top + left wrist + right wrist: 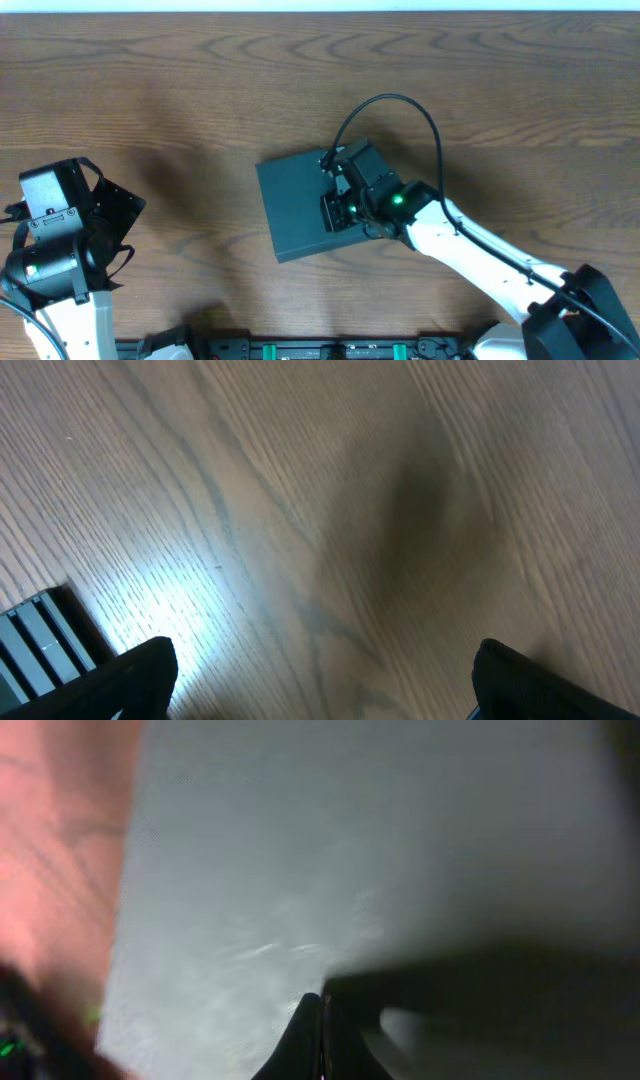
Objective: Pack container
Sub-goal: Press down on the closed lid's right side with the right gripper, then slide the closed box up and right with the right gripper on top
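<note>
The container [295,210] lay flat on the counter [180,90], a little right of the middle, with its lid [330,850] down. It was close to square, so it had no real long axis. It sat turned slightly out of line with the counter's edges, one corner pointing far-left and another near-left. Which side carried the hinge could not be told from these views.

The right gripper [338,195] was over the box's right part. In the wrist view its fingers [300,1045] were closed tip to tip with nothing between them, at or just above the lid; whether they actually touched it was unclear. The left gripper [325,680] hovered over bare counter at the near left, well apart from the box, its fingers spread wide and empty.

Being cardboard, the box was probably light and fairly stiff, and its matte skin should not have been slippery. The flat lid could dent under a hard point. The shallow walls offered little to pinch, so the lid's free edge looked the best hold, and the box might slide when pushed.
</note>
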Controlling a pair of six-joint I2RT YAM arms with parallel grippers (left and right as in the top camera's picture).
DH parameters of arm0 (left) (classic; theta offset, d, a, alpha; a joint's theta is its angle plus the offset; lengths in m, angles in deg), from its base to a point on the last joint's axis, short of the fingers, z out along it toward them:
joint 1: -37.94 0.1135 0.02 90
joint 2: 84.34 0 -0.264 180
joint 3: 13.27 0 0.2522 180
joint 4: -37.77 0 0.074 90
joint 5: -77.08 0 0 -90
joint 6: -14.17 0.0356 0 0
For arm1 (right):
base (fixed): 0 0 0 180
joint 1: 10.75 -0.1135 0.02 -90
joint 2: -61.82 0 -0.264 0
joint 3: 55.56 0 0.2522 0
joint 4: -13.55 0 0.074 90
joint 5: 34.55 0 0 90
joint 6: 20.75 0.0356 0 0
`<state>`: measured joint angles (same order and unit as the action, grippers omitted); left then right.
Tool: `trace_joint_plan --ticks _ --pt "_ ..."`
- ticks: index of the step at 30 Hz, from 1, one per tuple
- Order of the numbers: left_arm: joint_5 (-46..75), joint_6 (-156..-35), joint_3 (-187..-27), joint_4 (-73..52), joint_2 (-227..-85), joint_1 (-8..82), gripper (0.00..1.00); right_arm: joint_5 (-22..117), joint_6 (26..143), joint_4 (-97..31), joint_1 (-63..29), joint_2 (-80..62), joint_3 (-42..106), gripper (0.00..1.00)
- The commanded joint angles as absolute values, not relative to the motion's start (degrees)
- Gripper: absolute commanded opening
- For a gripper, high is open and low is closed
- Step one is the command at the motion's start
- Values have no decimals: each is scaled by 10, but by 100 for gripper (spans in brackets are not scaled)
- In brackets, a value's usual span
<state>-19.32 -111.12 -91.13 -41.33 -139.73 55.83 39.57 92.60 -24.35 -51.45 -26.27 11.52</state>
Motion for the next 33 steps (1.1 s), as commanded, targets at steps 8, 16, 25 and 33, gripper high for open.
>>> trace_joint_plan --ticks 8,16,25,33 --pt "-202 -1105 -922 -414 -1398 560 95 334 898 -192 -605 -272 128 1" --pt "-202 -1105 -922 -414 -1398 560 95 314 862 -192 -660 -331 152 1" --pt "-202 -1105 -922 -414 -1398 560 95 348 845 -212 -683 -379 176 1" --pt "-202 -1105 -922 -414 -1398 560 95 551 862 -237 -667 -389 176 1"
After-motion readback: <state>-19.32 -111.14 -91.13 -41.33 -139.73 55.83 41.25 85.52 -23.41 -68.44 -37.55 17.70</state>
